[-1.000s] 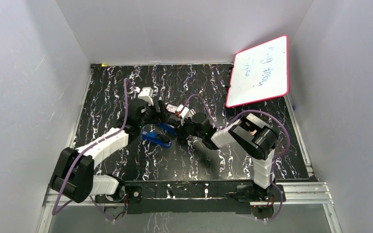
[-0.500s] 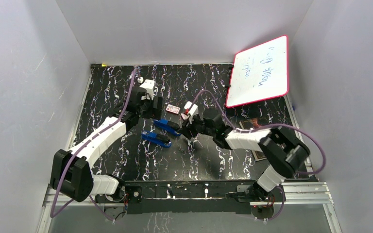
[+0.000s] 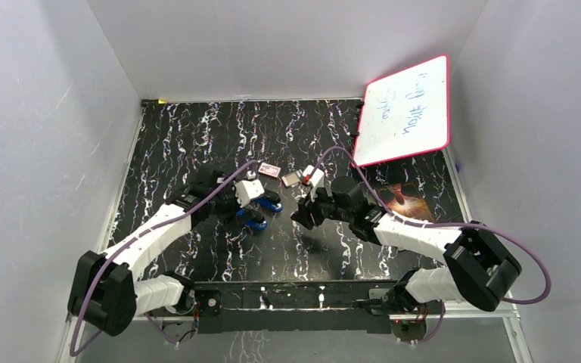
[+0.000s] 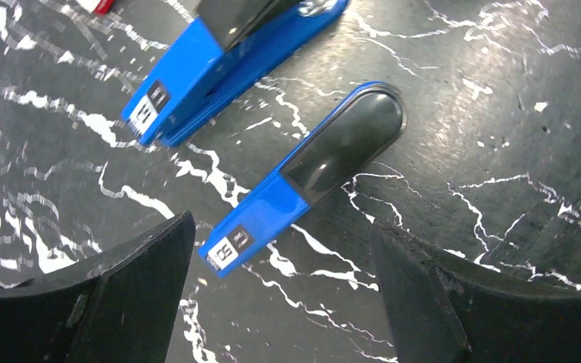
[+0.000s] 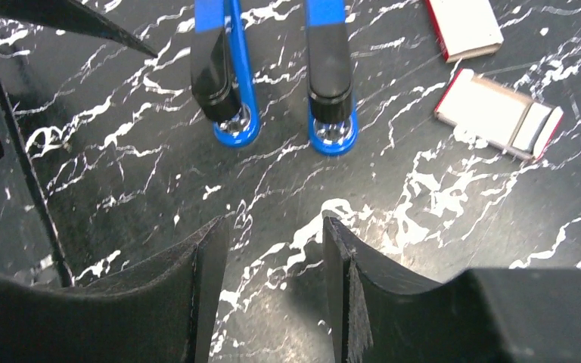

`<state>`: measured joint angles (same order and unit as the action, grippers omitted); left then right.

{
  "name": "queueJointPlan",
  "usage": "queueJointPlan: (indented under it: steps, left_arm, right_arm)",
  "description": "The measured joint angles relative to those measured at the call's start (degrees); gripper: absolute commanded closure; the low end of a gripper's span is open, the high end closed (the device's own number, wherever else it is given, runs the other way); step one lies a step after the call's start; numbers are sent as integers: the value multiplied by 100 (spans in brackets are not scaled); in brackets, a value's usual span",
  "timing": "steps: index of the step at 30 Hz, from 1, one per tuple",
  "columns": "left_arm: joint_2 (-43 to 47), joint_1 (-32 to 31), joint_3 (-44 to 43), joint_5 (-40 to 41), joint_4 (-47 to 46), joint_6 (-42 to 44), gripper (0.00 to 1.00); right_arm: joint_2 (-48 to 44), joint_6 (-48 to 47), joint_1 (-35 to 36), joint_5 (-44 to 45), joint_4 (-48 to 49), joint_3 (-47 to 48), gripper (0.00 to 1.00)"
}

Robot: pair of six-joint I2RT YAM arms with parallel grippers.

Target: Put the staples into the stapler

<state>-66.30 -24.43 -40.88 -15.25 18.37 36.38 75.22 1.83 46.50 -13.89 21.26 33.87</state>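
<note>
The left hand (image 4: 281,231), spread, straddles a blue stapler (image 4: 325,151); the right hand (image 5: 276,227) is spread and empty. With no staples showing (boxed, perhaps), closing may only skid it.

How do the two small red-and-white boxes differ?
In the right wrist view, the nearer box has its tray slid partly out; the farther box looks closed. The nearer box shows whole; the farther box is cut by the frame edge. Both are white with red edges, lying flat.
</note>
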Motion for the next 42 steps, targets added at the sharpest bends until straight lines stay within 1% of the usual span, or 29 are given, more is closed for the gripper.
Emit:
queueJointPlan:
  steps: [5, 8, 13, 16, 19, 22, 24, 27, 32, 36, 38, 42]
  left_arm:
    - [-483, 0, 35, -483, 0, 1045, 20]
    - [-789, 0, 70, -549, -109, 1427, 26]
    - [-1185, 0, 59, -538, -323, 1694, 44]
    - [-1495, 0, -63, -553, -297, 1707, 59]
    - [-1613, 0, -203, -627, -251, 1585, 74]
    - [-1644, -50, -304, -686, -184, 1272, 82]
    - [-1690, -146, -361, -647, -157, 986, 82]
    - [-1714, -522, -433, -463, -142, 424, 82]
    - [-2039, -1576, -754, 35, -278, -752, 81]
    - [-2747, -2417, -1399, 601, -501, -1858, 79]
    - [-3268, -2715, -1965, 935, -566, -2411, 75]
    - [-4109, -3005, -2949, 1287, -688, -3309, 56]
  right_arm:
    - [-190, 103, 0, -46, -219, -177, 43]
    - [-282, 122, 0, -46, -278, -210, 43]
    - [-328, 125, 0, -44, -330, -245, 44]
    - [-328, 151, 0, -33, -343, -269, 44]
    - [-380, 295, 0, 96, -313, -337, 45]
    - [-549, 570, 0, 361, -304, -518, 45]
    - [-640, 782, 0, 570, -297, -605, 46]
    - [-850, 1220, 0, 1001, -271, -756, 46]
    - [-1187, 1939, 0, 1718, -225, -1012, 46]
    - [-1513, 2544, -2, 2293, -229, -1226, 45]
    - [-1786, 2894, -11, 2588, -203, -1421, 44]
    - [-2251, 3744, -133, 3366, -540, -1705, 46]
